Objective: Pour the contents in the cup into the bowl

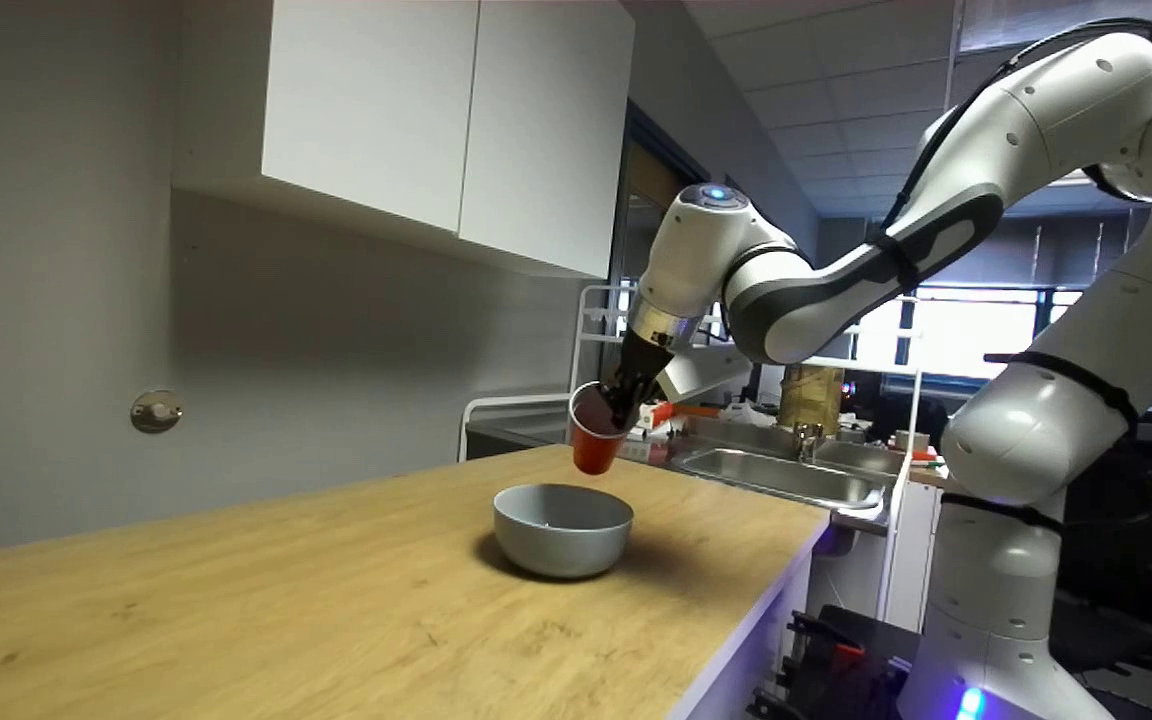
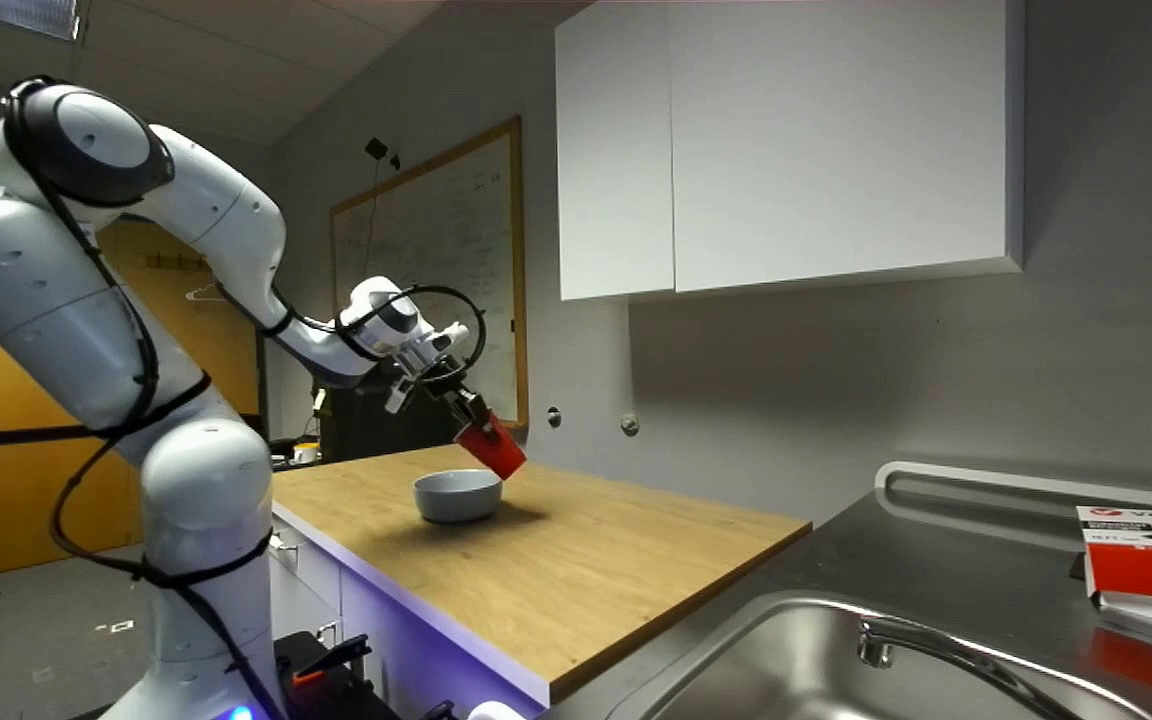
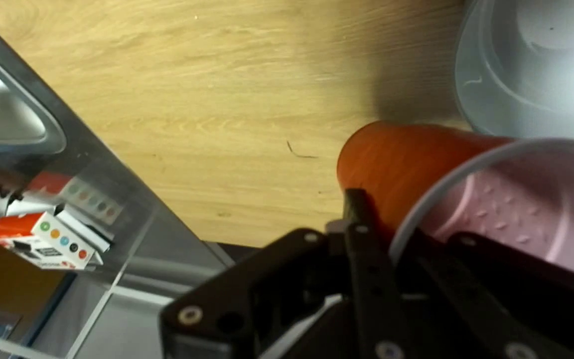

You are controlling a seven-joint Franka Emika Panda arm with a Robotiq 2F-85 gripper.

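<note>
Hanging tilted from pincer point(image 1: 620, 404): cup point(image 1: 593, 445)
Pincer clamped on its wall; bowl point(image 1: 563, 545) on desk point(image 1: 336, 600), in from robot-side edge.

In an exterior view I look along the table point(image 1: 266, 600) to the sink point(image 1: 776, 478) beyond, the arm point(image 1: 1016, 440) at the right of the frame. In an exterior view I face back across that sink from close by the faucet point(image 2: 971, 662), toward the whiteboard point(image 2: 426, 240). Both stand well off and share the table, bowl point(image 1: 564, 552), cup point(image 1: 596, 450) and arm. The wrist view peers down from close in, past the pincer point(image 3: 410, 219), bowl and cup cut by its right edge.
</note>
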